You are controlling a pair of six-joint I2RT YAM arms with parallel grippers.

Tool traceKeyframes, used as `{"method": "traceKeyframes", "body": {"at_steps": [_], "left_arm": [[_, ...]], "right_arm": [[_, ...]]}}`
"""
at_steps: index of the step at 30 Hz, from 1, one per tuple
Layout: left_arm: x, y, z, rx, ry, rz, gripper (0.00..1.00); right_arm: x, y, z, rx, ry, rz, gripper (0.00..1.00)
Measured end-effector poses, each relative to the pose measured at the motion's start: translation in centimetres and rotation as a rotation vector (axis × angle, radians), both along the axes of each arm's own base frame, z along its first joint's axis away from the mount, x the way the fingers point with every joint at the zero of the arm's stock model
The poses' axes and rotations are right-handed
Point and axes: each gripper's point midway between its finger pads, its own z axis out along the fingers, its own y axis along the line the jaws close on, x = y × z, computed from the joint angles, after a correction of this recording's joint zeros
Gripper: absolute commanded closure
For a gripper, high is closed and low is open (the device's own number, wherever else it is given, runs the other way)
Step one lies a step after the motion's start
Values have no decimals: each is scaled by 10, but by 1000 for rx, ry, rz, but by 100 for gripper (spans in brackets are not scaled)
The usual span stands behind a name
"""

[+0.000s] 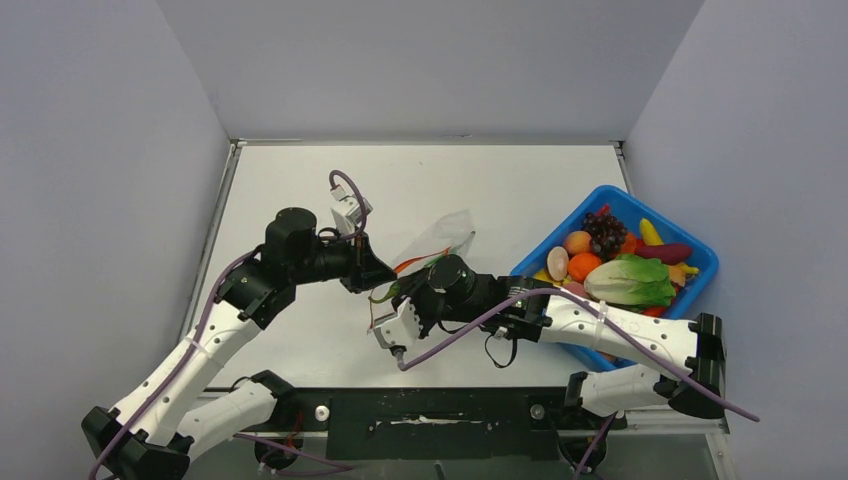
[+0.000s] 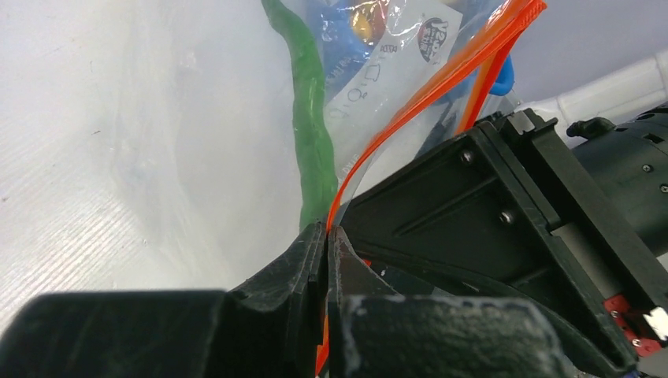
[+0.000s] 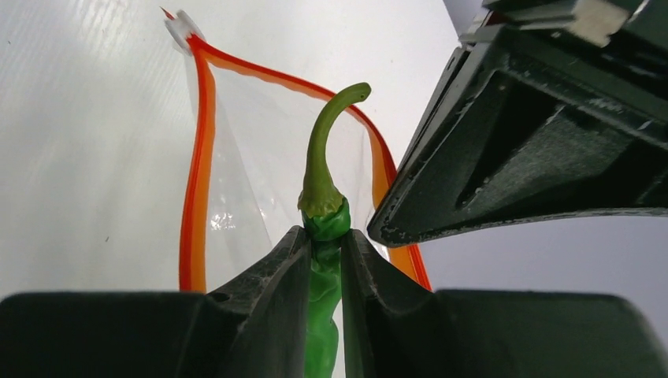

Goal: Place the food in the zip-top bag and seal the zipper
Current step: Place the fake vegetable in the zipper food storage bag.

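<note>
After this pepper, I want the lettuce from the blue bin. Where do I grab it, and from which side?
Come straight down: the lettuce lies uppermost in the blue bin, whose walls would likely block a side approach. Pinch across its narrow width near the middle; its long axis runs left-right in the top view.

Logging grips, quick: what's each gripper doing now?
Left gripper: closed on the clear plastic bag's orange-red zipper strip.
Right gripper: closed on a green toy chili pepper.
</note>
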Motion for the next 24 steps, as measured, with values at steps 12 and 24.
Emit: {"method": "traceKeyframes", "body": {"at_steps": [12, 24], "left_arm": [[-3, 2, -3, 13, 20, -12, 100], [-1, 3, -4, 10, 34, -6, 100]], "right_arm": [[19, -7, -30, -133, -41, -78, 86], [22, -10, -31, -141, -47, -103, 50]]}}
